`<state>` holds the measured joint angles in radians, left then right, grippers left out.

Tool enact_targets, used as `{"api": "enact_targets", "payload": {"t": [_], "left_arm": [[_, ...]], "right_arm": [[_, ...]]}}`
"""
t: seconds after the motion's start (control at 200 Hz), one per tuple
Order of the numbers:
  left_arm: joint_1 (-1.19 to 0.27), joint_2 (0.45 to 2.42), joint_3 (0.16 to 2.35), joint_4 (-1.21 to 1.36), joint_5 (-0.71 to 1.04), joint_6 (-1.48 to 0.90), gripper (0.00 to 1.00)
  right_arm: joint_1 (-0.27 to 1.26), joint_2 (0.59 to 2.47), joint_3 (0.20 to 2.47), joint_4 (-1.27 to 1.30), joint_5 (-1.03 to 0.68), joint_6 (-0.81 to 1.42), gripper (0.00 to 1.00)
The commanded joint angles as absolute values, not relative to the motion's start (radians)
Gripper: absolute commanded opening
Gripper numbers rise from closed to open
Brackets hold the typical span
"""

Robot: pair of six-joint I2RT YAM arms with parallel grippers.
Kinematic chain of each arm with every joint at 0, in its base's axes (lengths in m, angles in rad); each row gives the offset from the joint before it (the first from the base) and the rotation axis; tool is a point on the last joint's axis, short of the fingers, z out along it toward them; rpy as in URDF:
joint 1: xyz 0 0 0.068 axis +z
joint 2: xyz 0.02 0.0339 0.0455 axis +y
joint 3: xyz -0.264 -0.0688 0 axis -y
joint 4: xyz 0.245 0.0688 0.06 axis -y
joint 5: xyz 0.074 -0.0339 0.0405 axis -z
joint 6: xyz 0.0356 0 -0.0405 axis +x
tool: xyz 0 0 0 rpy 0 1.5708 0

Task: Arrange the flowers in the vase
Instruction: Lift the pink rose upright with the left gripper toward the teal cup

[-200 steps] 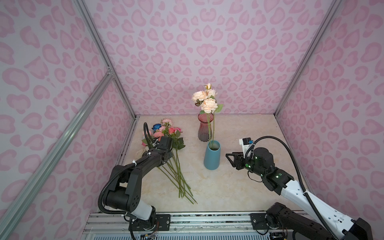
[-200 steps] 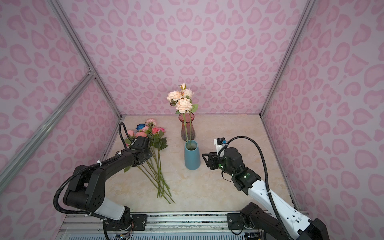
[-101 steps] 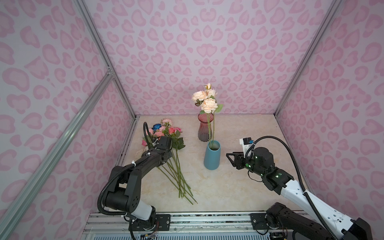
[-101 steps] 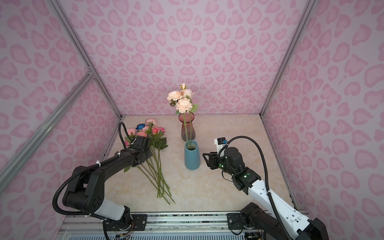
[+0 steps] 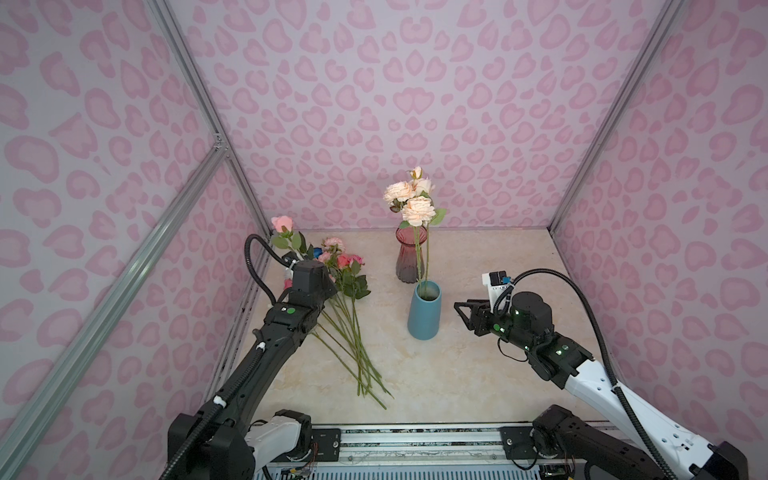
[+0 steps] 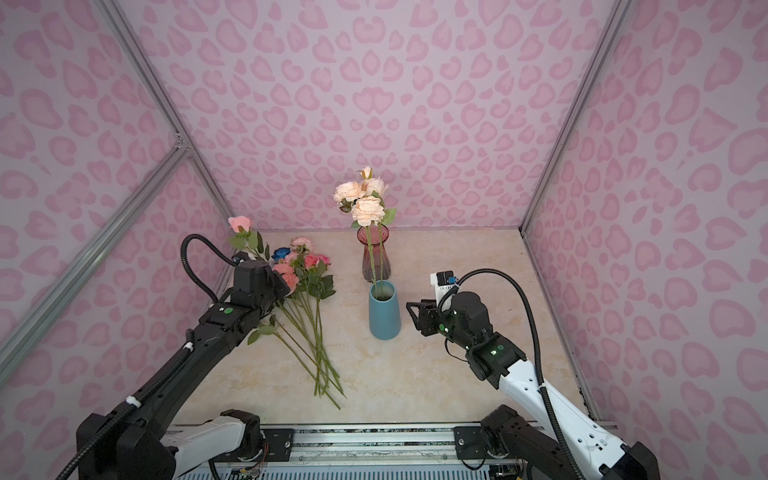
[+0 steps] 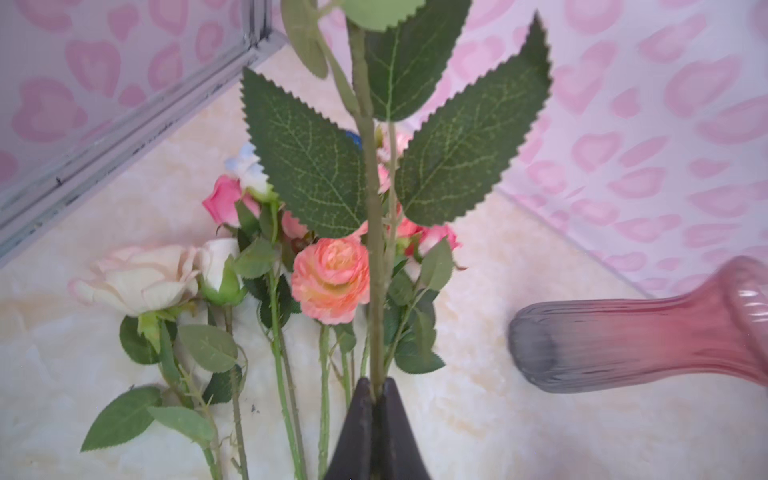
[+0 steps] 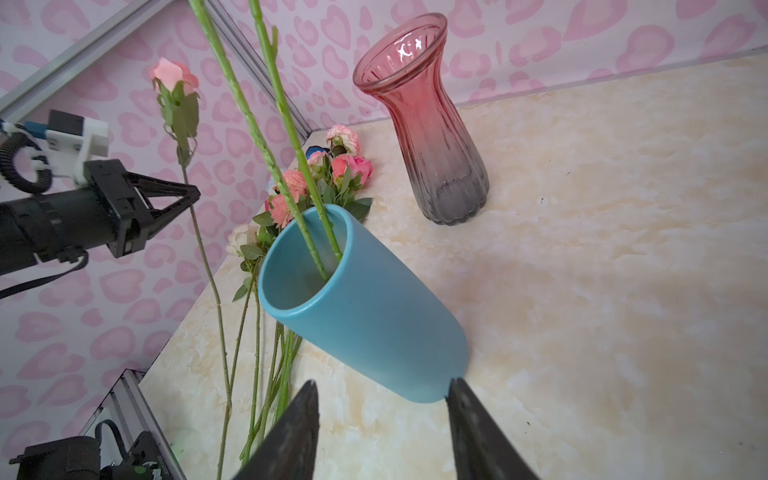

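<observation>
Left gripper: jaws fully closed on the green stem of one pink rose, pinched below its broad serrated leaves. You will find the bloom raised above the wrist, close to the left wall. Beneath that arm, the loose flowers lie flat on the tabletop, with blooms toward the back-left corner and thin stems fanned toward the front rail.

Right gripper: jaws about half open, holding nothing, hovering just beside the blue vase. Note that this vase is matte, smooth and tapered. Two peach roses stand in it, their stems entering close to the rim. Just behind it stands a ribbed glass vase, pink fading to grey at the base.

You have bare marbled surface from the blue vase across to the right wall, and forward of both vases to the rail.
</observation>
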<state>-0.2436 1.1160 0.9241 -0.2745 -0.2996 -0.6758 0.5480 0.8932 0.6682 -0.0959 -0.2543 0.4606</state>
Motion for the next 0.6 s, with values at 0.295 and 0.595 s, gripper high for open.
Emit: {"api": "enact_targets", "payload": {"t": [0.295, 0.595], "left_arm": [[-0.242, 0.944, 0.987, -0.032, -0.124, -0.567, 0.03], [-0.342, 0.88, 0.989, 0.156, 0.027, -0.493, 0.03]], "right_arm": [[0.55, 0.884, 0.703, -0.091, -0.238, 0.447, 0.51], [0.55, 0.835, 0.695, -0.126, -0.204, 0.447, 0.51]]}}
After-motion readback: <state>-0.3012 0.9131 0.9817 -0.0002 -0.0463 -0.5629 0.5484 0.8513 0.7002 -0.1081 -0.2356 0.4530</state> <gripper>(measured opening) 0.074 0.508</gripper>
